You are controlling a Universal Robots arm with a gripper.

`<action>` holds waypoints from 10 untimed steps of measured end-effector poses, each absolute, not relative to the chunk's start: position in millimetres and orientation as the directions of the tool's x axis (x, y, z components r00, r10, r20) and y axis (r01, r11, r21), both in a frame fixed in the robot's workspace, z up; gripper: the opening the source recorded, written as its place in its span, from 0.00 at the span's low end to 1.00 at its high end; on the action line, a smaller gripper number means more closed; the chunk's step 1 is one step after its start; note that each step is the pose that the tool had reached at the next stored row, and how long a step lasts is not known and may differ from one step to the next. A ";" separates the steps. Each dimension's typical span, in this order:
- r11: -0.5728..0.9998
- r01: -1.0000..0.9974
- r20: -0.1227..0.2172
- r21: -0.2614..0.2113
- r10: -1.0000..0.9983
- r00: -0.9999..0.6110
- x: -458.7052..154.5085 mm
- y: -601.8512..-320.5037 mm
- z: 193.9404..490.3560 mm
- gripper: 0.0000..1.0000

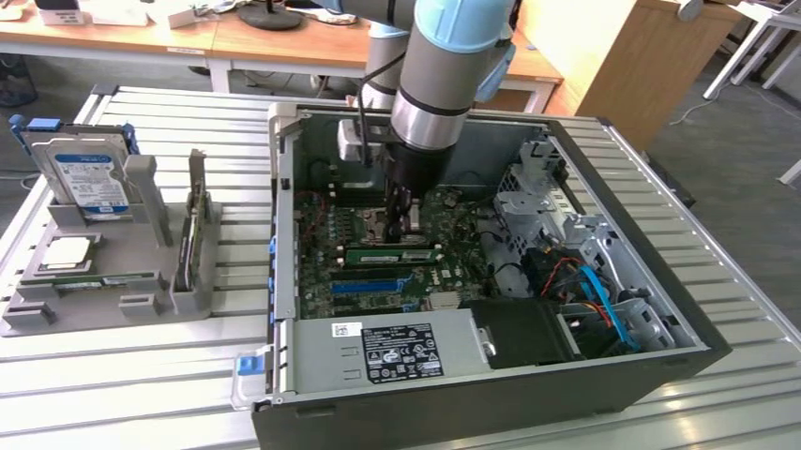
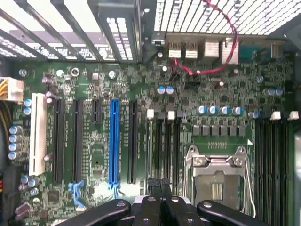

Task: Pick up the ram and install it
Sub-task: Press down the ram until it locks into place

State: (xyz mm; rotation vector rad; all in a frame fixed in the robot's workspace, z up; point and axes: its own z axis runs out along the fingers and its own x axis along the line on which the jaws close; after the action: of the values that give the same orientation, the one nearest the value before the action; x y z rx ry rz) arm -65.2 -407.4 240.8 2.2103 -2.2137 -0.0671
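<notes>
- We see the gripper [image 2: 159, 184] with its fingers pressed together, just above the motherboard [image 2: 188, 103].
- In the exterior view, the ram [image 1: 393, 253] sits in a slot under the gripper [image 1: 403, 228], inside the computer case [image 1: 651, 234].
- The wrist view shows the blue slot [image 2: 113, 141] up close.

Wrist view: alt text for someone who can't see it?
Shut gripper hovers over a green motherboard inside an open computer case, its fingers above narrow black memory slots. A blue expansion slot and a silver CPU socket flank them.
</notes>
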 end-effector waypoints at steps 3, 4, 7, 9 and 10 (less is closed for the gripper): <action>0.001 -0.999 -0.020 0.039 -1.000 -0.002 -69.1 -406.5 240.8 0.11; 0.001 -0.999 -0.020 0.039 -1.000 -0.002 -70.0 -406.2 240.8 0.11; 0.001 -0.999 -0.019 0.039 -1.000 -0.002 -72.1 -405.8 240.8 0.11; 0.001 -0.999 -0.018 0.039 -1.000 -0.002 -74.5 -405.6 240.8 0.11; 0.001 -0.999 -0.018 0.039 -1.000 -0.002 -76.0 -405.5 240.8 0.11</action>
State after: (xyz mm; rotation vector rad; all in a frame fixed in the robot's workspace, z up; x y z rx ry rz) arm -76.0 -405.5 240.8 2.2086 -2.2122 -0.0633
